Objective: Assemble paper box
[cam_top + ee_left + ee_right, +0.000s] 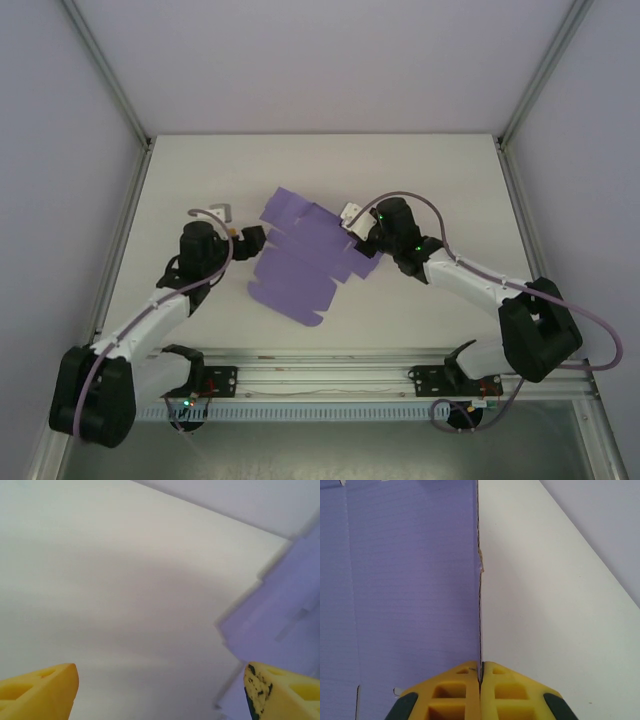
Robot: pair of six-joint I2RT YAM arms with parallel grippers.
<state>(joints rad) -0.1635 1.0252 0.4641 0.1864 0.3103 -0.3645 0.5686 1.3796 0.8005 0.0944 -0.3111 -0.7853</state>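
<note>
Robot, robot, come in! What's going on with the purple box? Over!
Left hand open, beside paper box. Right hand shut on its edge. Box unfolded, mostly flat, held up off table.

Paper box (298, 268): was held up flat between the grippers.
Left gripper (255, 240): stood just beside its edge.
Right gripper (354, 243): met its opposite edge.

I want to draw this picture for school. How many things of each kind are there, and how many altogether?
Flat purple die-cut card sheet: 1
White-and-black robot arms with yellow-fingered ends: 2, ending in the left gripper and the right gripper
Total: 3
</note>
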